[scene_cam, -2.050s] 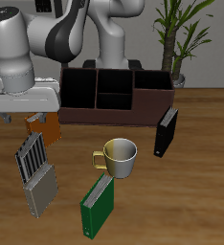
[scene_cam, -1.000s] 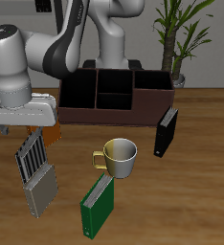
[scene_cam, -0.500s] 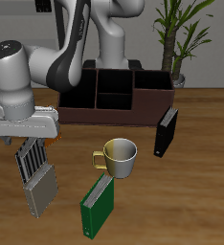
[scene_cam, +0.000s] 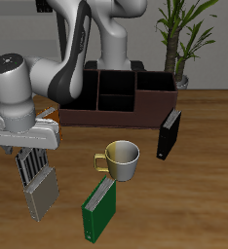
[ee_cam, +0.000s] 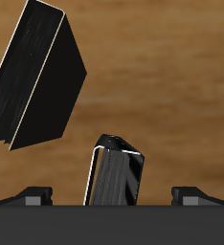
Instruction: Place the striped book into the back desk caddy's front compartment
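Striped thin book [scene_cam: 32,167] with black and light-grey bands is lying on the wooden table right below the two-finger pincer [scene_cam: 30,156], not yet lifted; carrying it to the long reddish-brown desk caddy [scene_cam: 116,97] is remaining, and the pincer is wide open

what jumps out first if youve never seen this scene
The big white robot arm, its end effector hanging just over the striped book at the left of the table. Behind it, the long dark back desk caddy stretches across the back of the table. In front of the caddy, right of the striped book, a pale mug stands beside a green book.
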{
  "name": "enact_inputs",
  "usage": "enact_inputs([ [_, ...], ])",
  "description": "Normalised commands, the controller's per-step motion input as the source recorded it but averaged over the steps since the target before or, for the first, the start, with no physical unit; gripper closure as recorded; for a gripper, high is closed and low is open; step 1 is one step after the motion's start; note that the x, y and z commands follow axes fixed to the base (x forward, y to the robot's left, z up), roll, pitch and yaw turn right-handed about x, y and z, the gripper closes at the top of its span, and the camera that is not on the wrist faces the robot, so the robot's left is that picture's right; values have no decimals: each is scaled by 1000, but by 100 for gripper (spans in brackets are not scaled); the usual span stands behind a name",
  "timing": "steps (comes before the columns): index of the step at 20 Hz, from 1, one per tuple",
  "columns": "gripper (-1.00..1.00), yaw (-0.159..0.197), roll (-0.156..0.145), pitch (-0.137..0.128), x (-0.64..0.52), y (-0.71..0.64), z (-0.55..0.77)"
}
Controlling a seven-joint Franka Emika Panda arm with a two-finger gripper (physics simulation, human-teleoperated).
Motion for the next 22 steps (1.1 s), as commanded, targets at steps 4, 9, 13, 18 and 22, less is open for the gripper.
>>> enact_inputs([
  [4,100,-19,26,11,-104,51,-99],
  [9,100,-15,13,8,-71,78,-60],
  [13,100,-4,7,-11,-66,80,123],
  [18,100,28,2,-59,-167,149,552],
  [22,100,42,-11,-24,-228,126,478],
])
